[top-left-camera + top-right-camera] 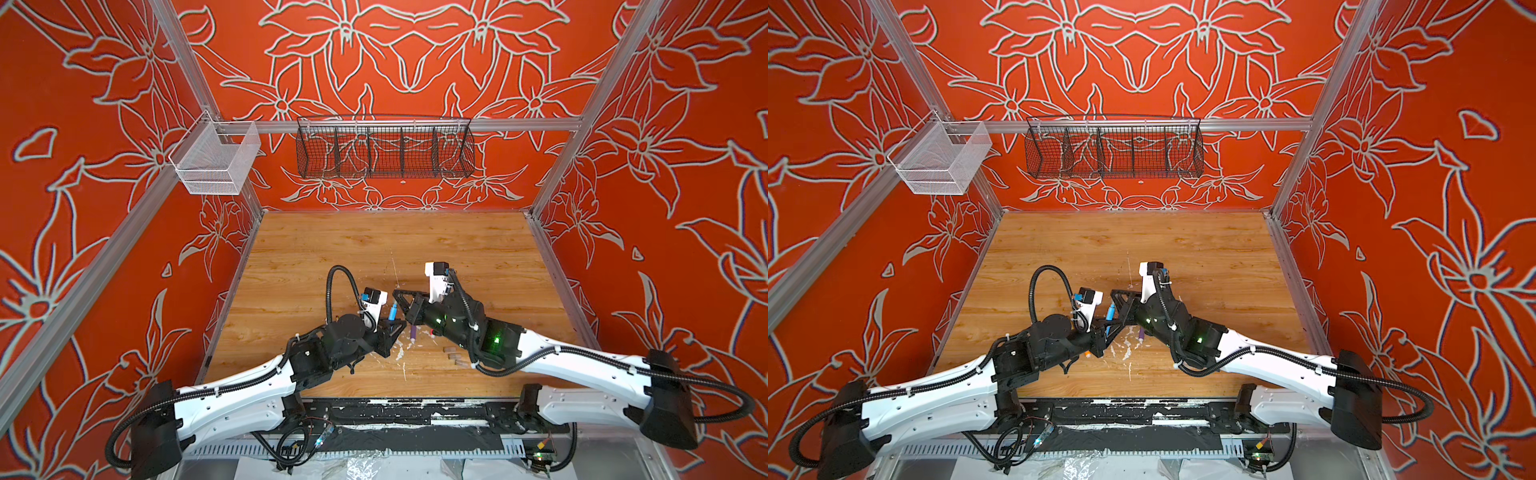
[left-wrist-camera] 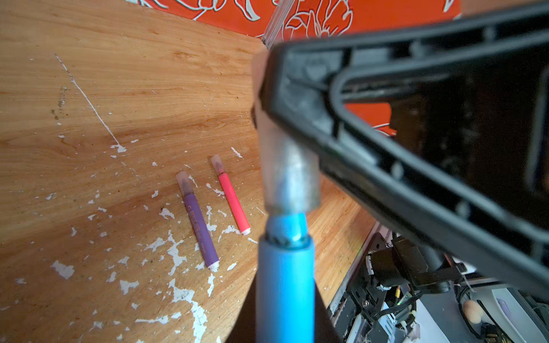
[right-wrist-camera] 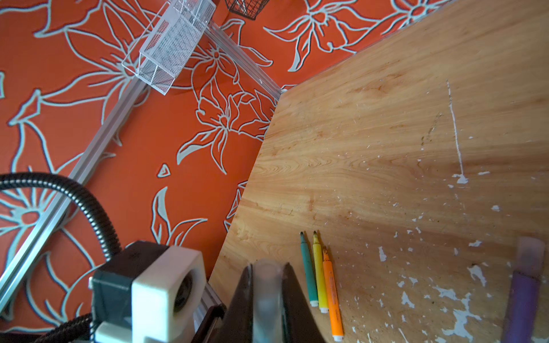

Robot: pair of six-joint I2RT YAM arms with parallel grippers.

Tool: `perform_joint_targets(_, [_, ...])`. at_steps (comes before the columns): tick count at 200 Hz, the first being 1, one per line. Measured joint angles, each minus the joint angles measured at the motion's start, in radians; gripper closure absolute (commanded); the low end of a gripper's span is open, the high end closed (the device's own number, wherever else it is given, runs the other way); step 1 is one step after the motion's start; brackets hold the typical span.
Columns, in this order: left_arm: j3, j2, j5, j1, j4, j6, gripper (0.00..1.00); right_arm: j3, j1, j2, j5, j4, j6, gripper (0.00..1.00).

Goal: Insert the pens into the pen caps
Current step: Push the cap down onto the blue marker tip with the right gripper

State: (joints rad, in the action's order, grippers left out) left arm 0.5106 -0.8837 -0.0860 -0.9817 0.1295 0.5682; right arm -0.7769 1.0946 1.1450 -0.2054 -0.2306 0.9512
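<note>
MID-CAPPING: The blue pen (image 2: 285, 282) meets a pen cap (image 2: 289, 178) in the air over the near ctr of the wooden table (image 1: 374, 249), btwn the two wrists in both top views. The left gripper (image 1: 392, 325) has its fingers closed on the blue barrel, nib end pointing away from it. The right gripper (image 3: 267, 268) has its fingers clamped on either side of the translucent cap. In the left wrist view the nib is already inside the cap. A band of the narrower blue collar shows btwn cap rim & barrel, so the cap looks not fully seated. Step in hand, by that look: pushing the third pen home.

On the table lie the purple pen (image 2: 199, 225) & pink pen (image 2: 231, 202), near each other, both w/ caps on. The right wrist view shows the green pen (image 3: 307, 270), yellow pen (image 3: 319, 276) & orange pen (image 3: 332, 297) side by side, touching or nearly so, nibs bare. Three loose caps (image 1: 455, 356) sit in a cluster close by the right arm.

Next move likely calls for a short straight push along the pen's axis, both grips firm, until the collar disappears. Any tilt btwn cap & barrel could jam it or squeeze the cap out of the fingers. After that, 3 pens & 3 caps remain.
</note>
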Motion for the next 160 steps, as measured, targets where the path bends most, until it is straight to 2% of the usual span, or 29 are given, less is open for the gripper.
perform_joint_targets(57, [0.024, -0.013, 0.037, 0.037, -0.021, 0.0, 1.0, 0.031, 0.007, 0.01, -0.027, -0.078, 0.013, 1.0])
perform_joint_targets(112, [0.024, 0.023, 0.22, 0.122, -0.035, 0.008, 1.0, 0.124, 0.021, 0.001, -0.03, -0.276, 0.003, 1.0])
perform_joint_targets(160, [0.024, 0.043, 0.272, 0.132, -0.029, 0.008, 1.0, 0.17, 0.024, -0.013, -0.006, -0.381, -0.03, 0.88])
